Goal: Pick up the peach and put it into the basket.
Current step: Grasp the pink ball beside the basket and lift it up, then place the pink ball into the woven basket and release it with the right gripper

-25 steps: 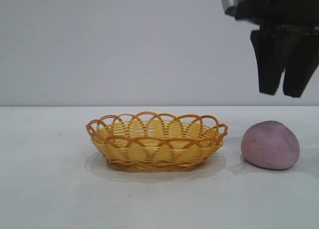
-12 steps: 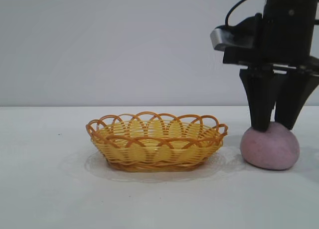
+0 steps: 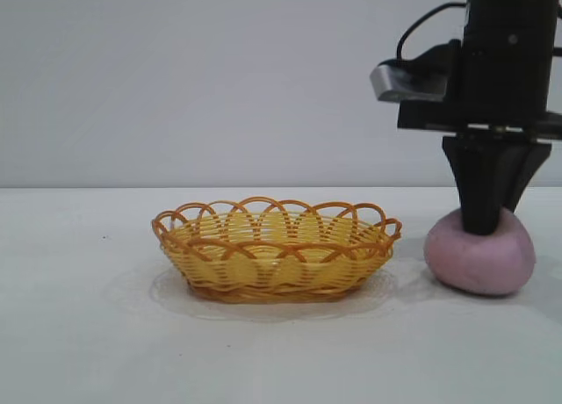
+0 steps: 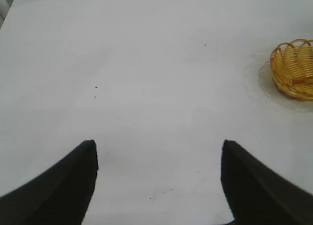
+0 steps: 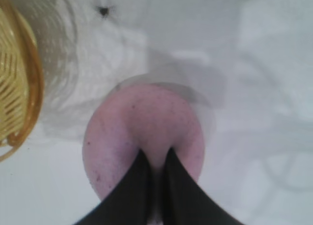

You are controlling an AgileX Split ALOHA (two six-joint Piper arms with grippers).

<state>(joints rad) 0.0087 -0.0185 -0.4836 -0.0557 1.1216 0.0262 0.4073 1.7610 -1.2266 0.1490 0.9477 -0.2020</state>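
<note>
The dull pink peach [image 3: 479, 262] lies on the white table to the right of the yellow wicker basket [image 3: 277, 268]. My right gripper [image 3: 481, 228] comes straight down onto the peach's top. Its black fingers are dug into the soft surface and pinch a ridge of it between them, as the right wrist view shows: peach [image 5: 146, 120], gripper [image 5: 155, 159]. The peach rests on the table. The basket's orange rim [image 5: 22, 83] shows beside it. My left gripper [image 4: 159, 146] hangs open over bare table, away from the basket [image 4: 293, 68], and holds nothing.
White tabletop [image 3: 88, 334] stretches left of and in front of the basket, with a plain grey wall behind. A small gap separates the basket's right rim from the peach.
The right gripper dropped from above the peach onto its top and closed its fingers into it. The peach has been squashed and nudged slightly. The left gripper stayed still.
</note>
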